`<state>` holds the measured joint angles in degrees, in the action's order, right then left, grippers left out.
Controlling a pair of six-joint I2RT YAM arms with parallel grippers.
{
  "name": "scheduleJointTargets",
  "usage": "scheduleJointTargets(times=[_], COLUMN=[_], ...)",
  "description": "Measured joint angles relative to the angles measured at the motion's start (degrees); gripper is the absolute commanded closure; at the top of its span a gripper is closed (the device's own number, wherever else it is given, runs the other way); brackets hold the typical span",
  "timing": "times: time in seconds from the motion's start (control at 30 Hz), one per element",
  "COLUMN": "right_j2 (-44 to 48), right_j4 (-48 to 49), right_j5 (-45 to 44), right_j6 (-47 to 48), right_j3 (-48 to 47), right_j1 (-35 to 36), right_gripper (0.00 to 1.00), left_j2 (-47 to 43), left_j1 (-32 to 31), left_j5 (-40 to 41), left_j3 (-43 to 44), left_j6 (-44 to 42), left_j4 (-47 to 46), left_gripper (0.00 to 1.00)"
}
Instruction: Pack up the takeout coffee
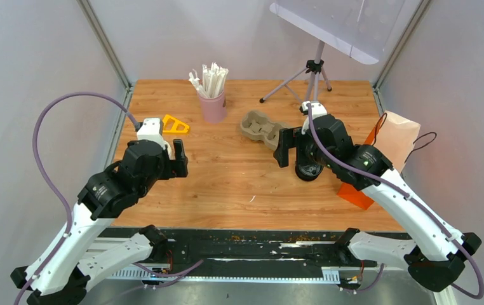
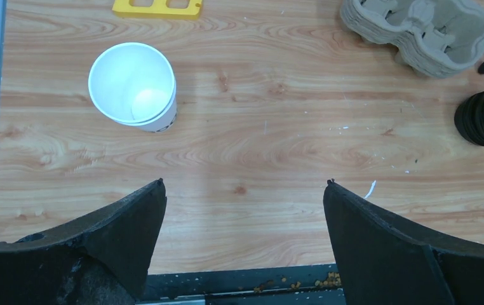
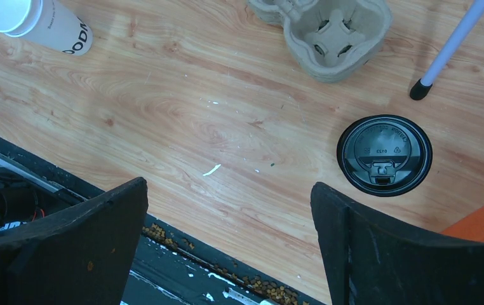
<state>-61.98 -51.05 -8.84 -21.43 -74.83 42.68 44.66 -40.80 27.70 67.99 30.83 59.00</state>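
A whitish, dark-printed paper cup [image 2: 133, 86] is shown standing lidless near the left edge of the wooden table [image 2: 258, 159] in both wrist views; overhead it cannot be made out. The left gripper [image 2: 244, 184] and right gripper [image 3: 229, 184] are spread wide, empty.

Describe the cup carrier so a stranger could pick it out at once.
On the wooden table, look toward the far middle, just right of the pink cup of white sticks. There lies the moulded pulp cup carrier, grey-brown. Its open round wells set it apart from the solid black lid nearby.
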Motion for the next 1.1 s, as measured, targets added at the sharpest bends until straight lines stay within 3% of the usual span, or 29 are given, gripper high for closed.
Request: scheduleJointTargets(times=[0.33, 0.57, 0.87, 1.1], right_j2=[1.29, 3.96, 8.72, 8.31], right_j4=[2.14, 5.42, 11.56, 12.31], right_j5=[0.5, 3.21, 10.29, 12.68], right_j6=[0.11, 0.68, 1.75, 1.86], right_j3=[1.77, 4.2, 5.05, 5.2], right_j1=[0.02, 0.02, 0.0, 0.02], right_gripper=[0.0, 0.0, 0.0, 0.0], left_j2=[4.81, 14.45, 25.81, 29.59], left_j1=[2.47, 22.03, 41.57, 47.76], left_j5=[2.49, -5.57, -14.16, -16.24], left_j3=[0.02, 2.43, 4.59, 2.75], left_j6=[-0.83, -4.74, -6.58, -6.78], left_j4=[0.15, -0.24, -4.48, -8.0], left_gripper=[0.02, 0.12, 0.4, 0.49])
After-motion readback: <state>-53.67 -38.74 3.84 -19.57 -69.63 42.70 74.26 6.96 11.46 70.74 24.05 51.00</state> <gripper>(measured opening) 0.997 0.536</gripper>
